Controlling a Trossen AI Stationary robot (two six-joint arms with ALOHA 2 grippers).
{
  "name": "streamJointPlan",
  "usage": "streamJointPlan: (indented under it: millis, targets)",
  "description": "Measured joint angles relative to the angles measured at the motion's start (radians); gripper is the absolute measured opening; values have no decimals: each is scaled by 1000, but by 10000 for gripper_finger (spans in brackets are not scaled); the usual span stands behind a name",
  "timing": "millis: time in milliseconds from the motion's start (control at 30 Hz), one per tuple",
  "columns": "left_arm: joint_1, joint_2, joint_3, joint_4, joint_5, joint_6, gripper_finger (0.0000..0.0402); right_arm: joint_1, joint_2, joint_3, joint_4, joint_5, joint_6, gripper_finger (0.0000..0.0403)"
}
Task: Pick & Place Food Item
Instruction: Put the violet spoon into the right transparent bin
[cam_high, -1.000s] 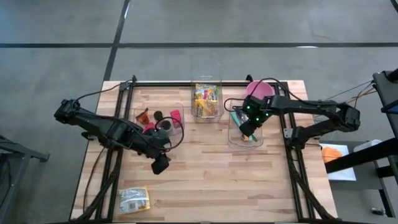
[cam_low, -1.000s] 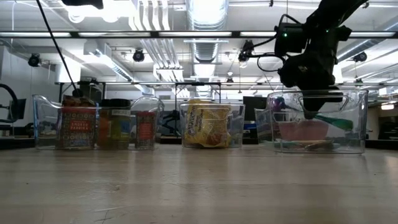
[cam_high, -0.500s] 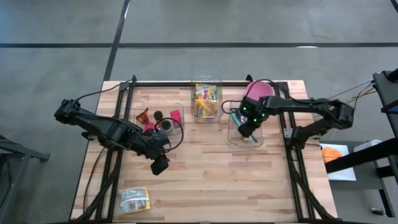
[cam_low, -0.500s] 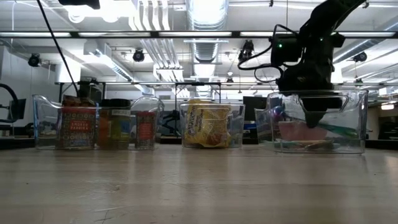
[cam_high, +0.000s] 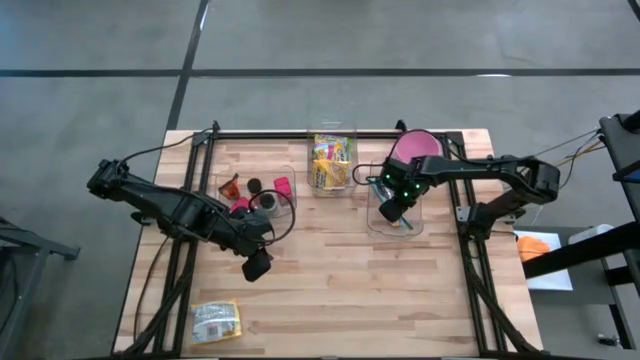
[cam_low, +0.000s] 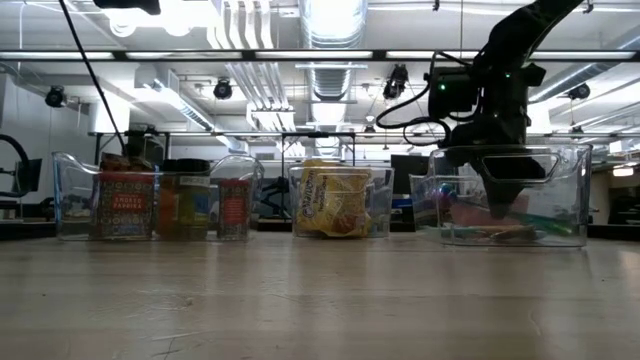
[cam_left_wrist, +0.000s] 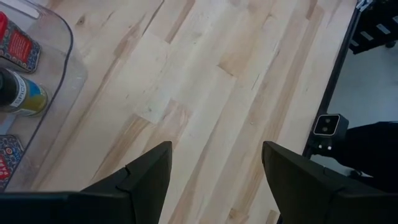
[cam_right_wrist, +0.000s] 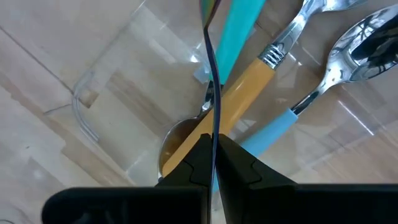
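Wood grain runs bare across the front of your bench (cam_high: 340, 290), and the one loose food item, a snack packet (cam_high: 215, 320), lies flat near the front left corner, well apart from both arms.

Your left pincer (cam_high: 257, 268) hovers over open bench just in front of the left bin (cam_low: 60, 195). Its fingers are spread with nothing between them, and it has not moved in the last second.

The change is on the right. Your right pincer (cam_high: 392, 212) has slid a little toward the middle of the bench and dipped lower inside the right bin (cam_high: 372, 228), fingers pressed together over a yellow-handled spoon (cam_right_wrist: 249, 81) and other cutlery. A thin dark line runs up from its tips. You cannot tell whether it pinches anything.

That motion looks unrelated to the food, so the pick seems not yet begun.

A yellow packet (cam_high: 330, 165) stands in the middle bin (cam_low: 300, 200), and a pink plate (cam_high: 415, 145) sits behind the right one.

Beyond the bench lie grey floor (cam_high: 300, 40), ceiling ducts (cam_low: 330, 20) and strip lights.
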Motion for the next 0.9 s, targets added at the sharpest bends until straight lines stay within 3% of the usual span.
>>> streamJointPlan:
  millis: [900]
  targets:
    - [0,0,0,0,0,-6,255,-2,-14,-4,4,-12,-19,8]
